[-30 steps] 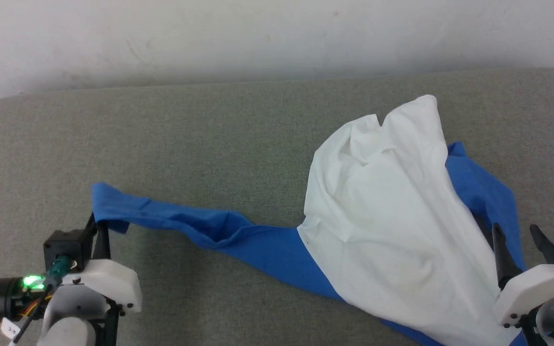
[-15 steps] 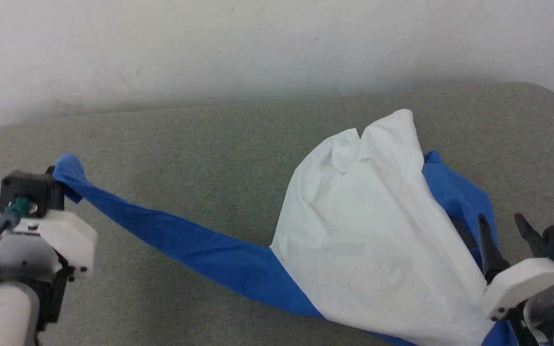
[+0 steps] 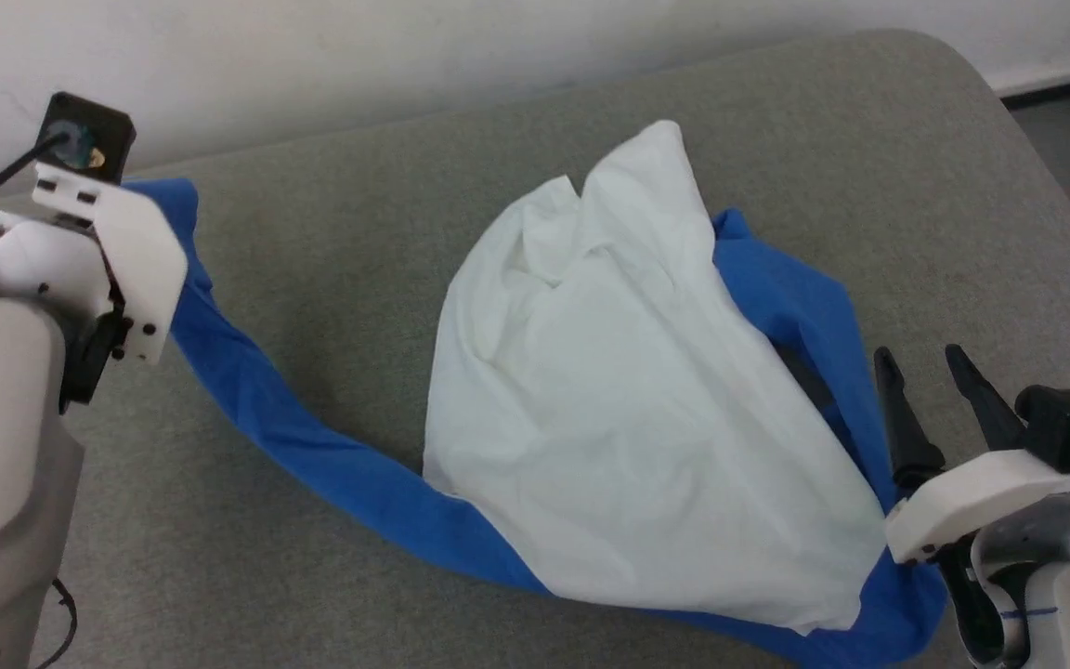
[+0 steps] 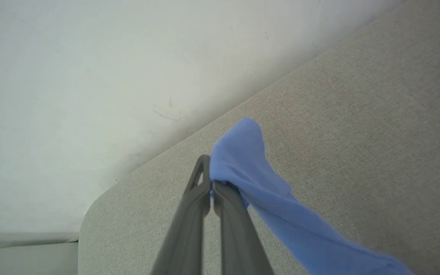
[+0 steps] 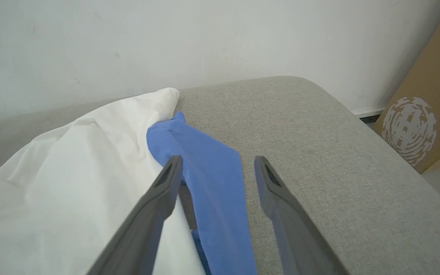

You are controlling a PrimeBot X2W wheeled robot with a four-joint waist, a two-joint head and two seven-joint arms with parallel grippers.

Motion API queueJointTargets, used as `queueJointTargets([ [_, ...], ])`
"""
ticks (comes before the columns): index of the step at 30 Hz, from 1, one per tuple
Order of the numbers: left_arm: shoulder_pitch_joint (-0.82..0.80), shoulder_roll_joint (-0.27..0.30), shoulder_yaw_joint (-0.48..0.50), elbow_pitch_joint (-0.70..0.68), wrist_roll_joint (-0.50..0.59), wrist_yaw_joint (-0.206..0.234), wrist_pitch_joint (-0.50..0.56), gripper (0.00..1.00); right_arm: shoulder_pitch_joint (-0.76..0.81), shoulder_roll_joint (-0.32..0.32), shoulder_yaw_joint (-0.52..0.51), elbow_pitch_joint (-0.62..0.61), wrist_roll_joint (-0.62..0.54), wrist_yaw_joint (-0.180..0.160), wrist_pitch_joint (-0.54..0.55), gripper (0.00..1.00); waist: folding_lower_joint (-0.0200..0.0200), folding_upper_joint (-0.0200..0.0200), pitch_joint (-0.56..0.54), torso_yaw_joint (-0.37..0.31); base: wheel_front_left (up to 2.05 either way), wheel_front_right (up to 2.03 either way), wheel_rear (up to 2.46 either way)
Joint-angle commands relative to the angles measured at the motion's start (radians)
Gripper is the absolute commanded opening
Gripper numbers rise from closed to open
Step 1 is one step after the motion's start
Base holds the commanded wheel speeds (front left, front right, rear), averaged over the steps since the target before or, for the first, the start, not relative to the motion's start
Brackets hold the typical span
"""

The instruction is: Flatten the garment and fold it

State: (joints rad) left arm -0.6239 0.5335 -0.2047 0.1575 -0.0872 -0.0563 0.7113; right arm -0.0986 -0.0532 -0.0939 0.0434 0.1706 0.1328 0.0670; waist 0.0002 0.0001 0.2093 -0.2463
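Garment sleeve got dragged out far-left by the left gripper, pinched shut on its blue end; right gripper sat wide open, empty, so flattening looked barely started.

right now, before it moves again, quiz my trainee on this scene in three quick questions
1. True or false: the right gripper is shut on the garment.
2. The left gripper pinches which part? A) white panel B) blue end C) nothing
3. What does the garment lie on?
Key: 1 false, its jaws stand open; 2 B; 3 the grey fabric surface.
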Motion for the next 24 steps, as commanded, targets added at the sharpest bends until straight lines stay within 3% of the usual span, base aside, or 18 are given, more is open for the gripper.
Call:
queueJointTargets([
  [1,-0.031,-0.009,-0.013,0.034,0.013,-0.009,0.004,0.00,-0.023,0.003,0.005,0.007,0.008,-0.002,-0.012,1.00,-0.0002,-0.0001,0.100,-0.093,0.00,0.00,0.00],
  [6,-0.140,-0.032,-0.069,0.207,0.041,-0.027,-0.044,0.00,-0.056,0.003,0.036,0.042,0.020,-0.002,-0.038,1.00,-0.0002,-0.0001,0.134,-0.117,0.00,0.00,0.00],
  [8,-0.171,-0.045,-0.079,0.260,0.058,-0.009,-0.108,1.00,-0.064,0.003,0.043,0.054,0.023,-0.002,-0.045,1.00,-0.0002,-0.0001,0.139,-0.119,0.00,0.00,0.00],
  [17,-0.264,-0.105,-0.102,0.422,0.066,0.025,-0.491,1.00,-0.071,0.003,0.038,0.093,0.003,-0.002,-0.056,1.00,-0.0002,-0.0001,0.093,-0.064,0.00,0.00,0.00],
  [24,-0.217,-0.168,-0.072,0.443,-0.003,0.054,-0.675,1.00,-0.047,0.003,0.010,0.075,-0.029,-0.002,-0.030,1.00,-0.0002,-0.0001,-0.005,0.020,0.00,0.00,0.00],
])
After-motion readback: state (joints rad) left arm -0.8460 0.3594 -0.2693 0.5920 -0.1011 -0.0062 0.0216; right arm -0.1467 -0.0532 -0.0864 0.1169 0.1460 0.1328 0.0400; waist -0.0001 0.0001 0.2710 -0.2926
